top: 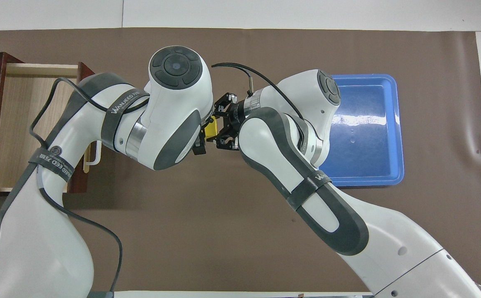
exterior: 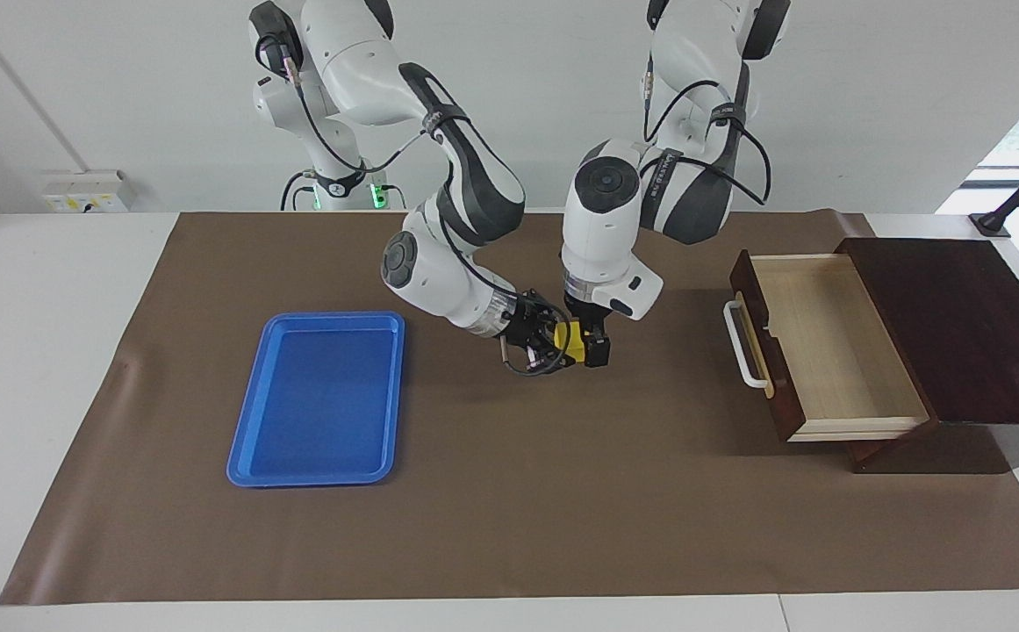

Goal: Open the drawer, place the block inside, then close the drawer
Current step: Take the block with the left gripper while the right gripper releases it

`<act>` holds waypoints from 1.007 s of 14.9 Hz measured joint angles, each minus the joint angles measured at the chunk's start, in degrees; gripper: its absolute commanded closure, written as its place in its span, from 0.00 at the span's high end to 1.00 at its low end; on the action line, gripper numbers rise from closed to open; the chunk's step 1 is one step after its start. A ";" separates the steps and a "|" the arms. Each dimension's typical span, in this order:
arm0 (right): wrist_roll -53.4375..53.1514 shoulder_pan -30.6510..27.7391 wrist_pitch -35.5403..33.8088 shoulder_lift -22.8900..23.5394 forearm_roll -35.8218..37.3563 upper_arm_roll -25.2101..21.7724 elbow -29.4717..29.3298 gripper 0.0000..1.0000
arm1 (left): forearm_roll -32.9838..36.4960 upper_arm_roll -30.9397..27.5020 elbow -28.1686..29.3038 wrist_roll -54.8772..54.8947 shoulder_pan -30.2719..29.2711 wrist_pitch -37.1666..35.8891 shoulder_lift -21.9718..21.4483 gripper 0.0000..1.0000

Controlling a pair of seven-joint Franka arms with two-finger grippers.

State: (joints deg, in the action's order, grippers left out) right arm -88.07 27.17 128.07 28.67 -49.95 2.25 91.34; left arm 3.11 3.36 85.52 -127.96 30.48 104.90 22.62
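One yellow block (exterior: 566, 336) clamped in my right gripper (exterior: 559, 344) above mid-table, my left gripper (exterior: 586, 344) spread wide around it, one drawer (exterior: 825, 342) pulled open, one blue tray (exterior: 320, 397), one brown mat (exterior: 509, 509)

A robotics lab: two white arms (exterior: 439, 254) at a paper-covered table (exterior: 509, 527), bare white walls.
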 measured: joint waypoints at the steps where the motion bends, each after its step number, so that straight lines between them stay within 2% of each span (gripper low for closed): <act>1: 0.00 0.00 0.00 0.03 0.00 -0.01 0.00 0.00 | 0.00 0.02 0.07 -0.37 0.00 0.03 -0.04 0.92; 3: 0.00 0.00 0.00 0.06 0.01 -0.02 0.01 0.00 | 0.00 0.09 0.33 -0.58 0.06 0.36 -0.10 0.91; 4: 0.00 0.00 0.00 0.08 0.01 -0.02 0.01 0.00 | 0.00 0.15 0.51 -0.60 0.13 0.79 -0.14 0.83; 6: 0.00 0.00 0.04 0.09 0.01 -0.02 0.01 0.00 | 0.00 0.19 1.34 -0.65 0.29 1.45 -0.33 0.48; 7: 0.00 0.00 0.04 0.10 0.02 -0.02 0.01 0.00 | 0.02 0.19 1.83 -0.65 0.32 1.70 -0.48 0.39; 10: 0.10 0.12 -0.04 0.14 0.15 0.08 0.10 0.00 | 0.23 0.05 2.53 -0.09 0.24 2.52 -0.89 0.25; 13: 0.08 0.15 -0.02 0.14 0.15 0.09 0.03 0.00 | 0.23 0.05 2.63 -0.08 0.19 2.59 -1.01 0.20; 14: 0.08 0.15 -0.02 0.14 0.15 0.09 0.02 0.42 | 0.23 0.05 2.63 -0.08 0.19 2.60 -1.02 0.20; 15: 0.08 0.15 -0.01 0.14 0.15 0.09 0.02 0.75 | 0.23 0.05 2.63 -0.08 0.19 2.61 -1.02 0.19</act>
State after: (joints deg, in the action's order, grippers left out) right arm -87.99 27.32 128.06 28.81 -49.80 2.34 91.36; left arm 3.34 3.41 88.15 -128.04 30.66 107.51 21.59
